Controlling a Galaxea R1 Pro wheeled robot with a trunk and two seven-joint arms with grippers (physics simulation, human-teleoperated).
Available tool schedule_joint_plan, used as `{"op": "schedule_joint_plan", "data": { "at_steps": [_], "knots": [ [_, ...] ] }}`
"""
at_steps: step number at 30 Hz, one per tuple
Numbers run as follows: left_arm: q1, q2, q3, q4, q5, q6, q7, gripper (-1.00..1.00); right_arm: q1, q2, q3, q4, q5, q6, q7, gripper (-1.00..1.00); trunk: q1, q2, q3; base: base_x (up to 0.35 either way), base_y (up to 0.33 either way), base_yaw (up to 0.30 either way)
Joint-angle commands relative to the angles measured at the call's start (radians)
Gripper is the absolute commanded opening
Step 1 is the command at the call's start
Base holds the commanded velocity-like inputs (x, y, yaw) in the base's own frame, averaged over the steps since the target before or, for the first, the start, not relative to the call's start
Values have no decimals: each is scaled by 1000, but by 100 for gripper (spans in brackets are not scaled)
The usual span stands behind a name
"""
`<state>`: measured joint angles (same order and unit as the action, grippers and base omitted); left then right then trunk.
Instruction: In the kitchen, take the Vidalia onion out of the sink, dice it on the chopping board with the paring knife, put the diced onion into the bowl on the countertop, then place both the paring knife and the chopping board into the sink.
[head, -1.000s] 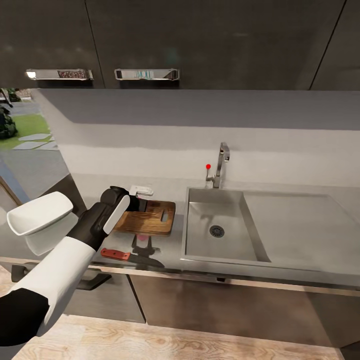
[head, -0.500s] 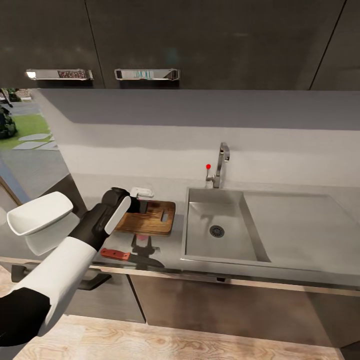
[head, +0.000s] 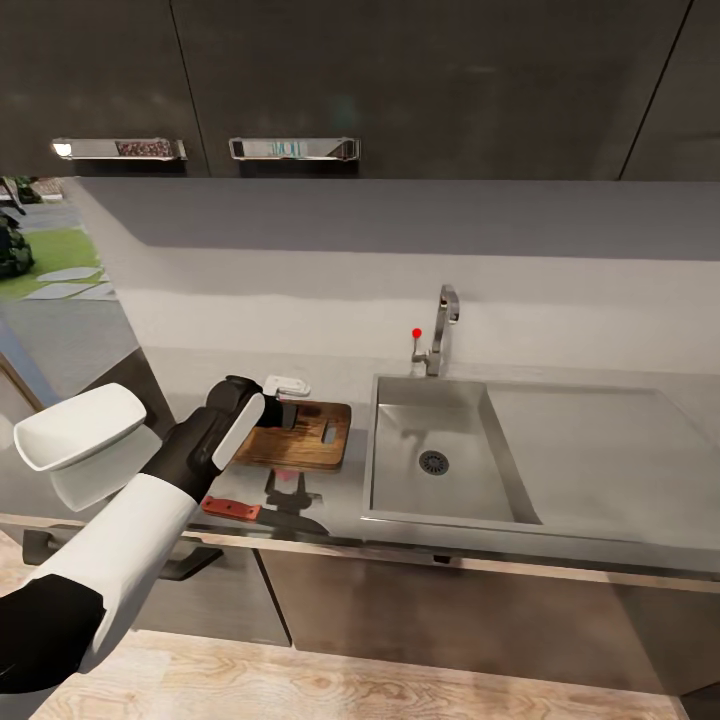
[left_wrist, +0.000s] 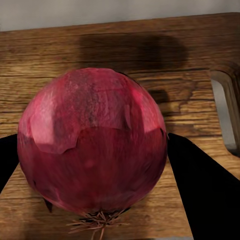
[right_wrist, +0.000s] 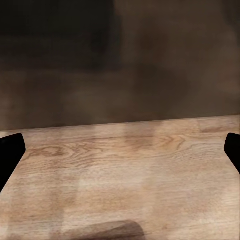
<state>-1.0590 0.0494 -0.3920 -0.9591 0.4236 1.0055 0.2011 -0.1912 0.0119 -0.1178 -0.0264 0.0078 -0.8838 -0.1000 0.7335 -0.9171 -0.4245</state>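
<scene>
The dark red onion (left_wrist: 92, 145) sits between the black fingers (left_wrist: 200, 190) of my left gripper (left_wrist: 100, 165), which is shut on it, just above the brown chopping board (left_wrist: 125, 50). In the head view my left gripper (head: 283, 412) hovers over the board (head: 310, 440), left of the sink (head: 400, 480); the arm hides the onion there. The paring knife (head: 232, 508) with its orange-red handle lies on the countertop (head: 345, 500) in front of the board. The white bowl (head: 80, 425) is at the far left. My right gripper (right_wrist: 120, 150) is open, over the wooden floor.
The chrome tap (head: 442, 335) with its red knob (head: 417, 333) stands behind the basin, and the drainboard (head: 600, 450) stretches to the right. Dark upper cabinets (head: 400, 80) hang overhead. A black bar handle (head: 185, 565) sits on the cabinet below the counter edge.
My left arm has edged slightly to the right and lower over the chopping board, still holding the onion. Knife, bowl and board have not moved.
</scene>
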Motion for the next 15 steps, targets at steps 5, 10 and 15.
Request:
{"op": "schedule_joint_plan", "data": {
  "at_steps": [5,10,15],
  "knots": [
    [-1,1,-4,6,10,2,9,-100,-1,0,-3,0,1,-3,0,100,0,-1,-1,0,0,0],
    [-1,1,-4,19,9,1,9,-100,-1,0,-3,0,1,-3,1,100,0,-1,-1,0,0,0],
    [-1,1,-4,22,9,1,9,-100,-1,0,-3,0,1,-3,3,100,0,-1,-1,0,0,0]
  ]
}}
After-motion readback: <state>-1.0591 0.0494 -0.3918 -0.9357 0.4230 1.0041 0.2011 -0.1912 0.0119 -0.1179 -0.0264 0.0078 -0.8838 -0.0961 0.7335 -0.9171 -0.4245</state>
